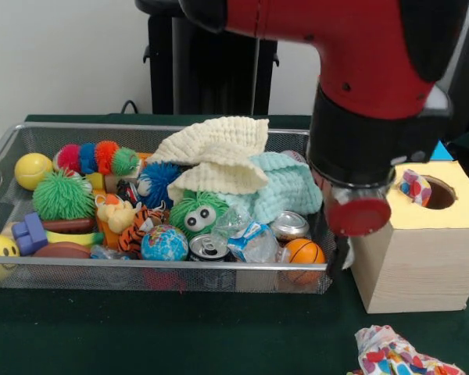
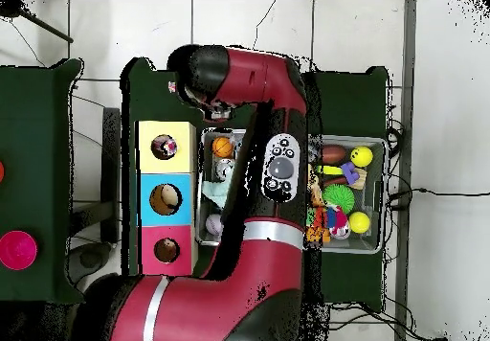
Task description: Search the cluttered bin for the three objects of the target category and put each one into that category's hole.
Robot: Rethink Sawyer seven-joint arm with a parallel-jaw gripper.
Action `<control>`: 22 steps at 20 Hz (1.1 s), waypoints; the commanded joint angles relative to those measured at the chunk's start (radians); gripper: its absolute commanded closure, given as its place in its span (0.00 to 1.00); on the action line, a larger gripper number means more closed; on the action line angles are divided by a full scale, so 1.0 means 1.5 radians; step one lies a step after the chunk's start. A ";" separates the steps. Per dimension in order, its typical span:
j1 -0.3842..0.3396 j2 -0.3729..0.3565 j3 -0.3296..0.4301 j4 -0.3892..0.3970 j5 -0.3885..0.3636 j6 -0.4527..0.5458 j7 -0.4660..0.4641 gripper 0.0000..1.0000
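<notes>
Writing shows nowhere on the cans [image 1: 209,247] in the bin [image 1: 141,275]; gripper [image 1: 340,262] jaws' state unclear.

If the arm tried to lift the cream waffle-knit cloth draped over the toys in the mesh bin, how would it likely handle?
The cream waffle-knit cloth would probably be floppy: it already sags in folds over the toys. It looks light, so it should lift easily, but it may drag the mint-green cloth that it overlaps. Slipping seems unlikely, given its ridged texture.
</notes>
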 commanded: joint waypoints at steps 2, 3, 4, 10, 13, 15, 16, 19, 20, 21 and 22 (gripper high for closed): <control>-0.002 0.089 0.058 -0.136 -0.017 0.100 -0.066 0.00; -0.001 0.094 0.057 -0.148 -0.014 0.105 -0.060 0.00; -0.001 0.101 0.055 -0.164 -0.012 0.113 -0.056 0.00; -0.005 0.100 0.052 -0.179 -0.002 0.126 -0.066 0.00; -0.016 0.099 0.059 -0.179 0.002 0.118 -0.084 0.00; -0.019 0.102 0.058 -0.190 0.003 0.126 -0.085 0.00; -0.022 0.106 0.056 -0.203 0.002 0.136 -0.088 0.00; -0.031 0.120 0.046 -0.247 0.001 0.173 -0.096 0.00; -0.036 0.128 0.044 -0.266 0.002 0.185 -0.103 0.00; -0.041 0.136 0.042 -0.286 0.002 0.198 -0.111 0.00; -0.043 0.144 0.040 -0.301 0.005 0.206 -0.112 0.00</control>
